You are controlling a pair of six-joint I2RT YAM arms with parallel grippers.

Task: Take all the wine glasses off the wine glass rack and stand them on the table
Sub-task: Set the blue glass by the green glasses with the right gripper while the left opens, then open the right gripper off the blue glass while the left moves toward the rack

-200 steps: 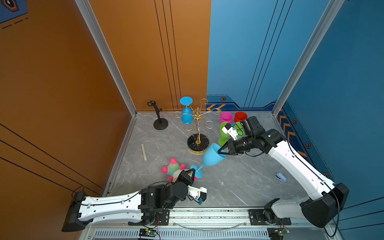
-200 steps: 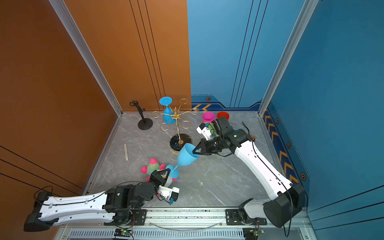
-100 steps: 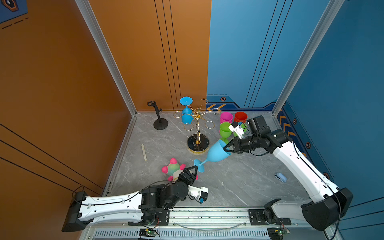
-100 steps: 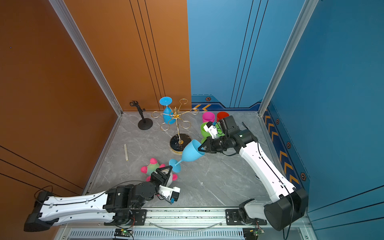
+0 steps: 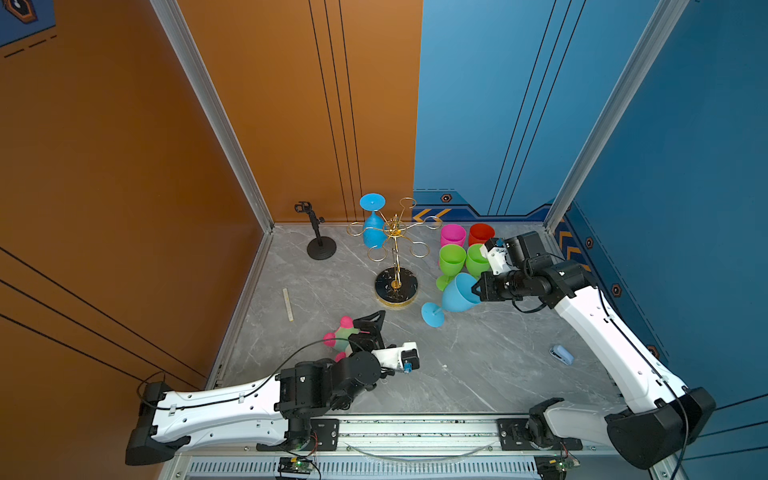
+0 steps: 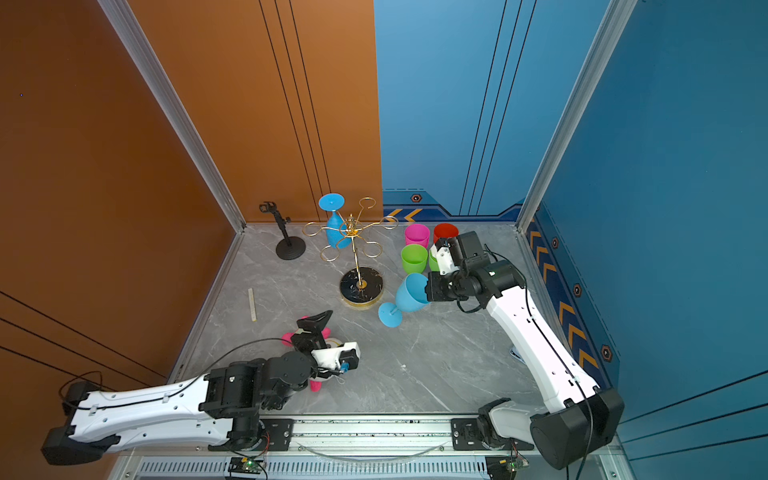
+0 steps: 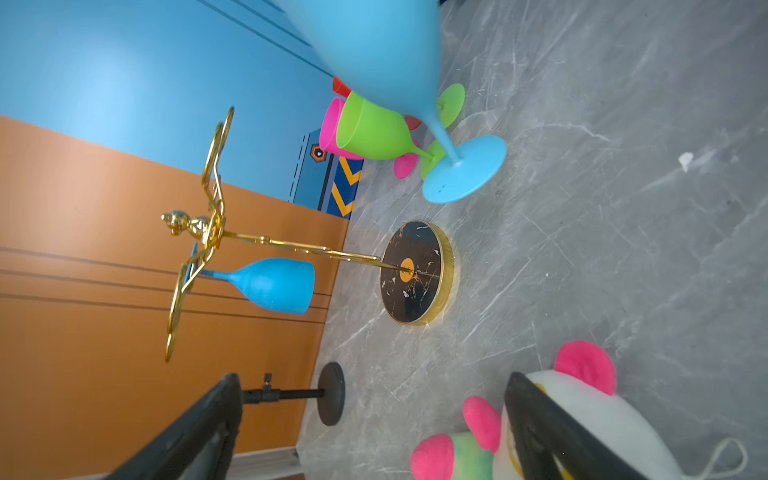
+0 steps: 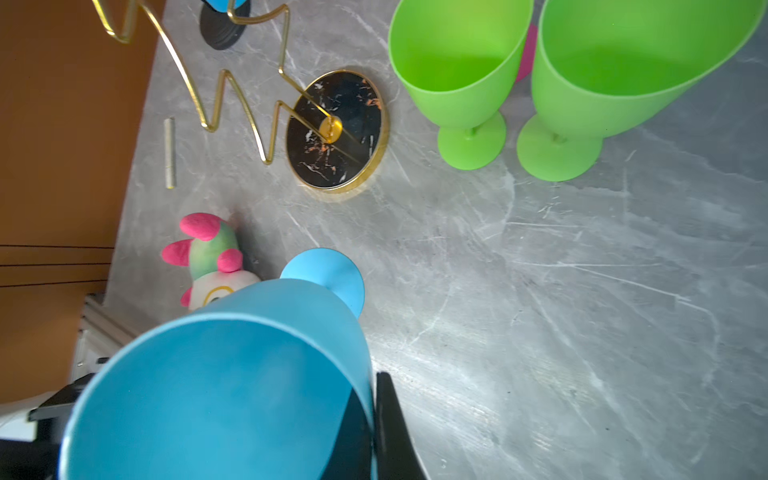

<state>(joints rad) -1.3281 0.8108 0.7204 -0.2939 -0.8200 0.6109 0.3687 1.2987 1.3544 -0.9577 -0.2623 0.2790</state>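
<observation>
Blue wine glass (image 5: 457,293) is off the rack, centre-right in both top views, tilted steeply w/ bowl up-right and foot down-left just above the grey marble table (image 5: 478,374); can't tell if the foot's edge touches it. Right gripper (image 5: 476,289) pinches the bowl's rim: in the right wrist view 1 finger (image 8: 390,424) sits outside the wall, the other shows as a dark shape inside the bowl. Wine glass rack (image 5: 396,284) stands just left of the glass, apart from it, black marbled base on the table, gold loops up top. 2nd blue glass (image 5: 372,232) hangs upside down from a loop at the rack's upper left. 2 green glasses (image 5: 452,255) stand upright just above the held glass, w/ a pink glass (image 5: 453,235) and a red glass (image 5: 481,233) behind them. Left gripper (image 5: 368,326) is lower centre, fingers spread wide w/ nothing between, over a plush toy (image 5: 343,332). Black clamp stand (image 5: 321,249) is left of the rack; pale stick (image 5: 287,304) lies near the left table edge
</observation>
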